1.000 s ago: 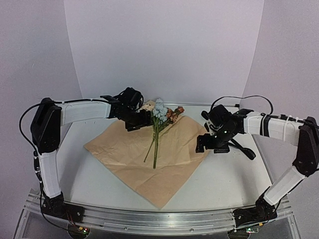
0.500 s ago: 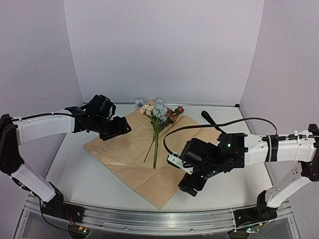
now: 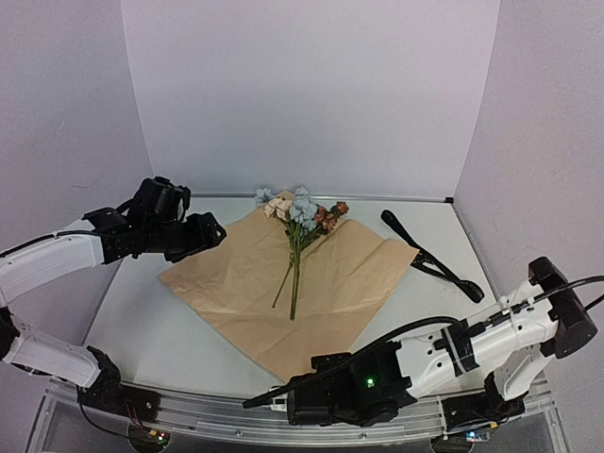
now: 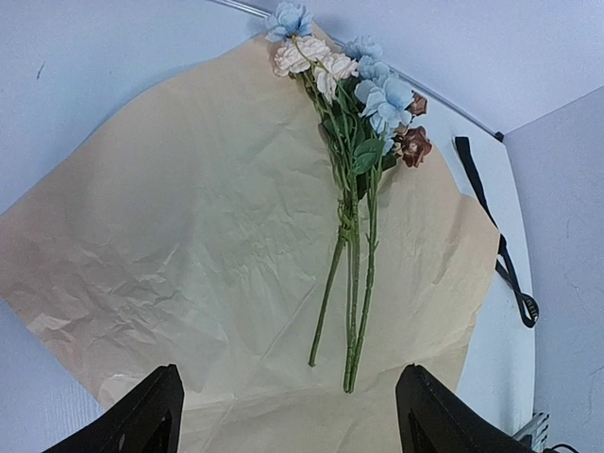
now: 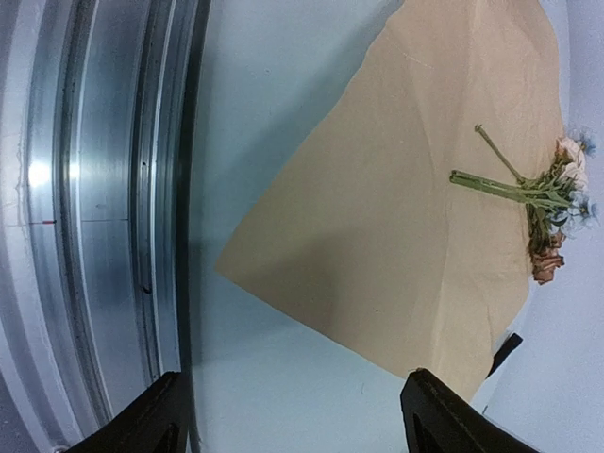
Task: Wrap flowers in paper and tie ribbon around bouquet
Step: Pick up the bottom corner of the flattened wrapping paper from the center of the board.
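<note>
The paper (image 3: 283, 278) lies flat on the table, tan side up, one corner pointing at the near edge. On it rest the flowers (image 3: 300, 226), heads at the far corner and stems toward me. The black ribbon (image 3: 432, 258) lies on the table right of the paper. My left gripper (image 3: 208, 230) hovers by the paper's left corner. In the left wrist view it (image 4: 288, 427) is open and empty above the paper (image 4: 189, 217), the flowers (image 4: 359, 132) beyond. My right gripper (image 3: 316, 389) hangs low at the near rail. It (image 5: 304, 425) is open and empty beside the paper's near corner (image 5: 425, 189).
An aluminium rail (image 3: 236, 411) runs along the table's near edge, and it fills the left of the right wrist view (image 5: 94, 208). White walls close in the table at the back and both sides. The right arm's cable (image 3: 415, 330) loops over the near right part of the table.
My right arm swung from the paper's right corner down to the near rail, jaws narrowing slightly. My left gripper drew back leftward from the flower heads. Paper, flowers and ribbon have not moved.
</note>
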Robot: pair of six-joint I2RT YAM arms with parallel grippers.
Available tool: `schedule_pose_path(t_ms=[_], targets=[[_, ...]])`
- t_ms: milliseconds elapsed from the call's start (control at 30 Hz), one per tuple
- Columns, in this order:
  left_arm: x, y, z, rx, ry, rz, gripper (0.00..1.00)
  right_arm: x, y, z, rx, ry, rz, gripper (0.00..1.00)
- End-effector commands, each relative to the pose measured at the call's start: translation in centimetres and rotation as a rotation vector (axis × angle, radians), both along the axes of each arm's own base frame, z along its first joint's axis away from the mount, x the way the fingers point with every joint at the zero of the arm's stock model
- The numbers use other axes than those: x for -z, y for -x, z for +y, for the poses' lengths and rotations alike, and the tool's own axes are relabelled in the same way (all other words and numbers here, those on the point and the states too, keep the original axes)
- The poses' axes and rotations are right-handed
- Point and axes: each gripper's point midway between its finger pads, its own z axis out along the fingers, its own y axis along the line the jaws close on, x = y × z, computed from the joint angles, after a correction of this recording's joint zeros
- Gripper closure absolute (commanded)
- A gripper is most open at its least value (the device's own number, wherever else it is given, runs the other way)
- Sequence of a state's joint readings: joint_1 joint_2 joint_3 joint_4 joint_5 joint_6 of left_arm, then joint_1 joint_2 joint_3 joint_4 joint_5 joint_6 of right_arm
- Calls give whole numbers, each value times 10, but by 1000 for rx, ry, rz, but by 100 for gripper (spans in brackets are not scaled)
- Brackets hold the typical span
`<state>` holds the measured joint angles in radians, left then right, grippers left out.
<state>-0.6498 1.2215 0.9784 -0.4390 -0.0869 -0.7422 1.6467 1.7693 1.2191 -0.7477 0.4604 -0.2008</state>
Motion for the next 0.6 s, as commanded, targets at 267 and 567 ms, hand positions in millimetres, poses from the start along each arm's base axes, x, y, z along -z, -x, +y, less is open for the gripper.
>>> schedule_pose_path(t_ms=[267,567], targets=[[-10,-1,17,-42,-16,-32,19,0,5,51,-120,-23,-183,29],[-10,-4,20,-39,-20,-32,19,8,1,62,-159,-4,-237,63]])
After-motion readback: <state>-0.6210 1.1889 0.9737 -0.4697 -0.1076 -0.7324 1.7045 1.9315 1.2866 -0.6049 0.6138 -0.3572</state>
